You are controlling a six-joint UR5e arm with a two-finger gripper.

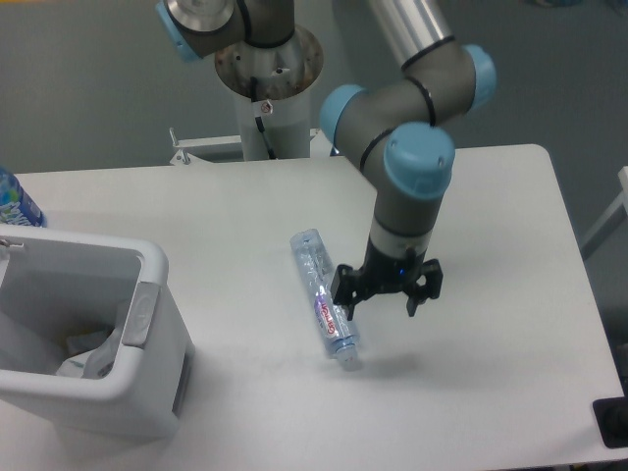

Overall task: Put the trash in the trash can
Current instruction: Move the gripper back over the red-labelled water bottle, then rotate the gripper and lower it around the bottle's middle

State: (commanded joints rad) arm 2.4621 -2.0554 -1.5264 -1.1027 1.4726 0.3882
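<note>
A slim clear bottle (322, 294) with a red-purple label lies on the white table, cap toward the front. My gripper (381, 304) hangs open just to its right, well above the table, with one fingertip well above the bottle's lower half and nothing between the fingers. The white trash can (147, 294) stands at the front left, with a grey tab on its right wall. Something pale and crumpled (86, 353) lies inside the can; I cannot tell what it is.
A blue-labelled bottle (14, 200) peeks in at the left edge behind the can. The arm's base column (267, 88) stands at the back of the table. A dark object (612, 422) sits at the front right corner.
</note>
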